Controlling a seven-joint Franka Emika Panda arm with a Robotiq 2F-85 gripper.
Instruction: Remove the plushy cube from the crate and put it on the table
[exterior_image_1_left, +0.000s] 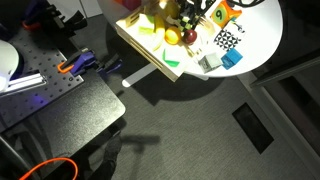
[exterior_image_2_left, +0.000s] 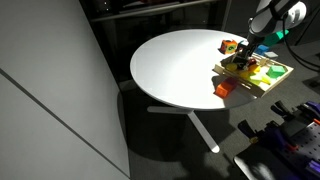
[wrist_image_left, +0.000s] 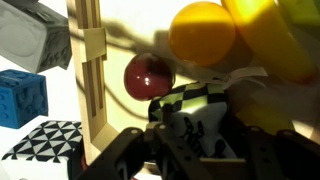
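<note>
The plushy cube (wrist_image_left: 195, 110), green-and-black checkered with a white face bearing black figures, lies in the pale wooden crate (wrist_image_left: 92, 80). My gripper (wrist_image_left: 195, 150) straddles it, with a finger pressed against each side, so it is shut on the cube. In both exterior views the gripper (exterior_image_1_left: 185, 17) (exterior_image_2_left: 245, 57) hangs low over the crate (exterior_image_1_left: 140, 45) (exterior_image_2_left: 262, 88), which sits at the edge of the round white table (exterior_image_1_left: 262, 35) (exterior_image_2_left: 180, 65). The cube is mostly hidden there.
A red ball (wrist_image_left: 148, 75), a yellow ball (wrist_image_left: 200, 32) and a yellow toy (wrist_image_left: 275, 40) lie in the crate close to the cube. Outside the crate wall, a blue cube (wrist_image_left: 22, 98), a grey cube (wrist_image_left: 30, 40) and a black-and-white patterned block (wrist_image_left: 45, 140) rest on the table.
</note>
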